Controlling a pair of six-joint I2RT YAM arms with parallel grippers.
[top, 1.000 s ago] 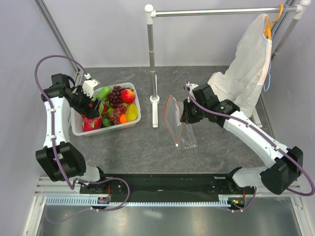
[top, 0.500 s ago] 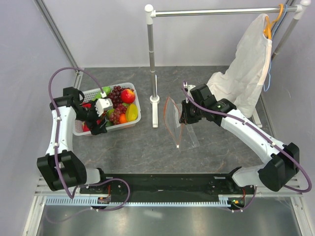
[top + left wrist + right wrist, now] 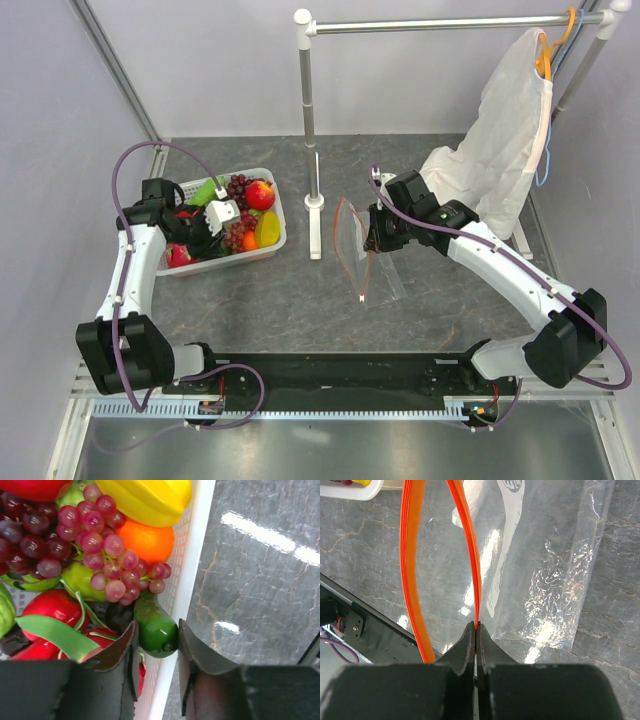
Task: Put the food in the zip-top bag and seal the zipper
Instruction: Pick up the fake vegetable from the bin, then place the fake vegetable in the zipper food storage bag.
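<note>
Step in hand, as judged: first pick from the basket. The bag looks empty.

- Grey marbled desk [image 3: 290,300]: a bare stretch lies between the two end effectors, and that is the carry path.
- White slotted plastic basket [image 3: 283,238]: directly under the left end effector [image 3: 157,630]. Its wall runs right by the desk-side finger, and the wrist view doesn't settle whether that finger is inside the wall or over it. Risk is pinching wall plus fruit. Lift a little first and check the basket doesn't come along.
- Clear thin zip-top bag [image 3: 560,570]: its film hangs from the right end effector [image 3: 476,628] above the desk, well apart from the left one, off to its right.
- Orange-red zipper strip [image 3: 411,555]: the right end effector is pressed together on one lip. The other lip bows away to its left, so the mouth gapes, but narrowly. The right arm should hold rigid.
- Purple toy grape bunch [image 3: 107,555], orange toy ball [image 3: 150,540] and yellow toy piece [image 3: 150,495]: all just ahead of the left fingertips.
- Glossy green toy vegetable [image 3: 150,612]: the left jaws pinch its rounded end, with contact on both sides as far as can be seen. A slick tip grip is likely to squirt out. Carry slow and low, enter the mouth end-first, and release only once past the strip.
</note>
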